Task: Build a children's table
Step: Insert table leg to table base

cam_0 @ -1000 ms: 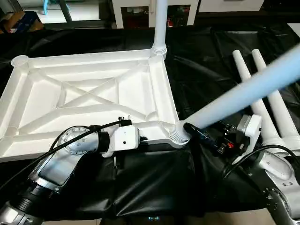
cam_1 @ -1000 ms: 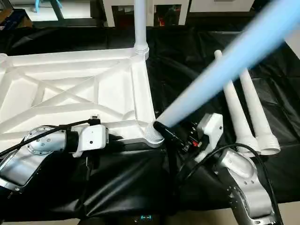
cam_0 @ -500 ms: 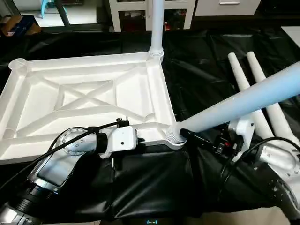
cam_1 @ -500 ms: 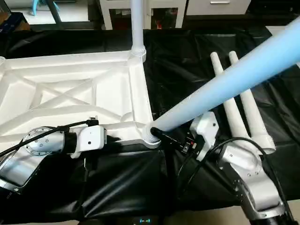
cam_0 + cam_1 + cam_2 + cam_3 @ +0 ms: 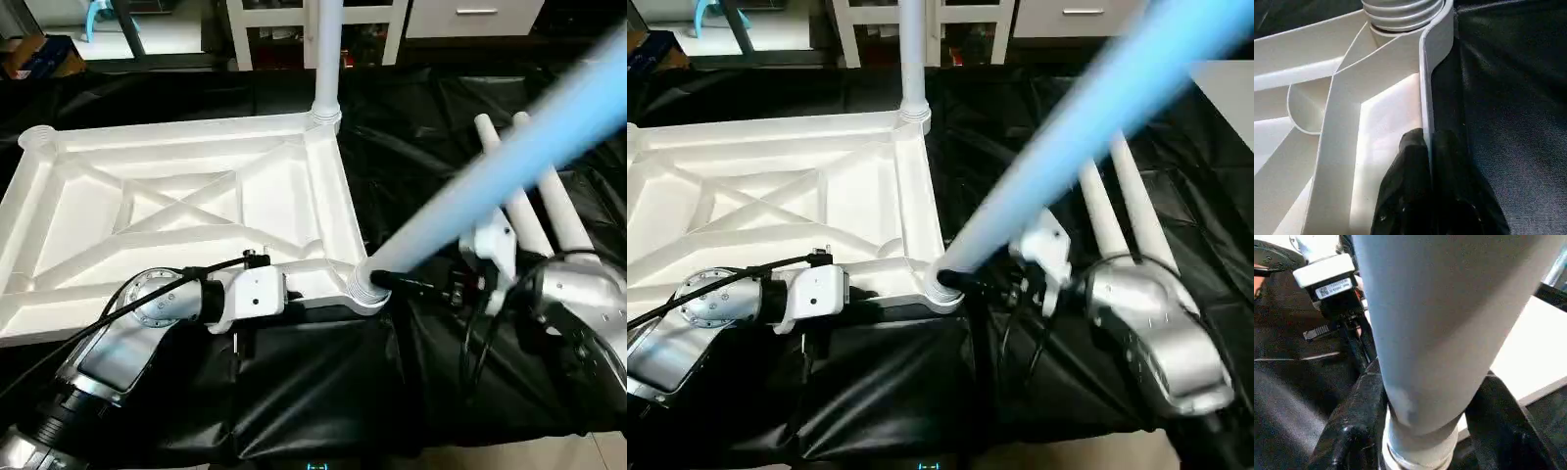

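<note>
We have one leg [image 5: 326, 49] standing in the table top's [image 5: 186, 211] far socket. Our right jaws [image 5: 1425, 421] clamp a second leg [image 5: 509, 162], leaning at the near socket. Our left jaws [image 5: 1425, 161] pinch the rim beside it. Two legs [image 5: 549, 201] lie beyond the right jaws, so two sockets remain.

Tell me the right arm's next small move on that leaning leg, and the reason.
Probably tip the held leg upright over its corner socket, then press it in. It leans steeply, its ribbed base only at the socket mouth, while the far leg stands straight. The left gripper pinches the table top's rim, steadying it; the right gripper clasps the leg.
</note>
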